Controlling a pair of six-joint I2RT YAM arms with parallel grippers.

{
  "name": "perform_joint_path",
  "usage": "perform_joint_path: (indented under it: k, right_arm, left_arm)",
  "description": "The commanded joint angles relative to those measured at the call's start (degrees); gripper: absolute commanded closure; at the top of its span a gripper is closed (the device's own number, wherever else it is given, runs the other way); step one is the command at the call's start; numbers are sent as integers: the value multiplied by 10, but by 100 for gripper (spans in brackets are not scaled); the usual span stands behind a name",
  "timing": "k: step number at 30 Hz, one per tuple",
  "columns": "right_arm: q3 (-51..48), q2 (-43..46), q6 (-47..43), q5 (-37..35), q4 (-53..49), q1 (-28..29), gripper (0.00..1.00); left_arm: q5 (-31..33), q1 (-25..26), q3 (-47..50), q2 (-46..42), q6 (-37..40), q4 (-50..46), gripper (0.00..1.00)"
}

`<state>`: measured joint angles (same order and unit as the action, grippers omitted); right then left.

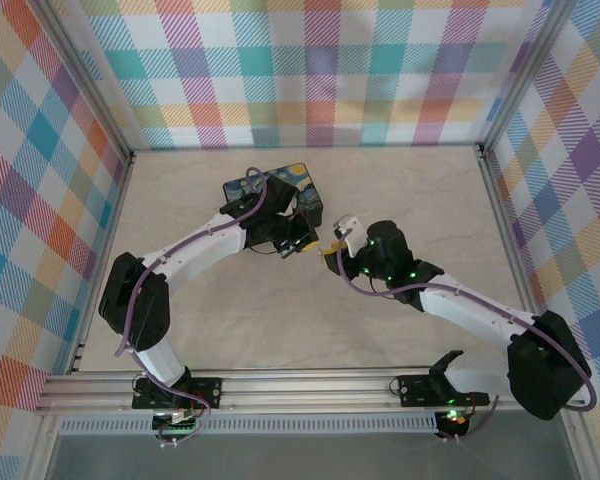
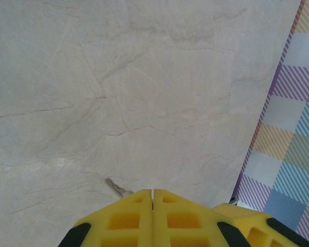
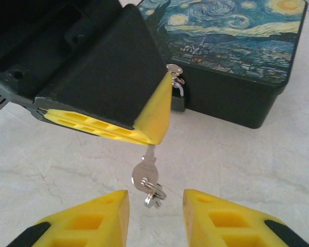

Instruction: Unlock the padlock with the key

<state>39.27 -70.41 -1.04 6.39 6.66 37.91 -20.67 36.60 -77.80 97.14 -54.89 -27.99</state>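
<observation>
Padlock (image 3: 178,99) on the box latch, key (image 3: 146,172) pinched in left pincer (image 2: 153,198).
Padlock hangs on the front wall of the black box (image 3: 232,36) with the starry-night lid, just beside the left pincer's yellow fingertip. Left pincer is clamped flat shut on the key's blade; the bow and key ring (image 3: 154,195) dangle below it. Right pincer (image 3: 155,198) is partly open and holds nothing, one finger on either side of the key ring, not touching. Marble counter (image 2: 118,77) underneath.
</observation>
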Motion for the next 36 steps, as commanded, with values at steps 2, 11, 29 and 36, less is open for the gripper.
perform_joint_path:
  k: [2,11,29,36]
  right_arm:
    - [17,-21,-19,-9,32,10,66]
    - [35,-43,-25,-32,35,19,65]
    - [47,-69,-41,-57,29,25,73]
    - [48,-72,-41,-80,34,27,89]
  left_arm:
    - [-1,-4,-3,-4,-13,0,100]
    - [-7,-6,-2,-6,-15,3,100]
    - [-10,-8,6,-14,-25,11,100]
    - [-11,-8,7,-14,-29,13,100]
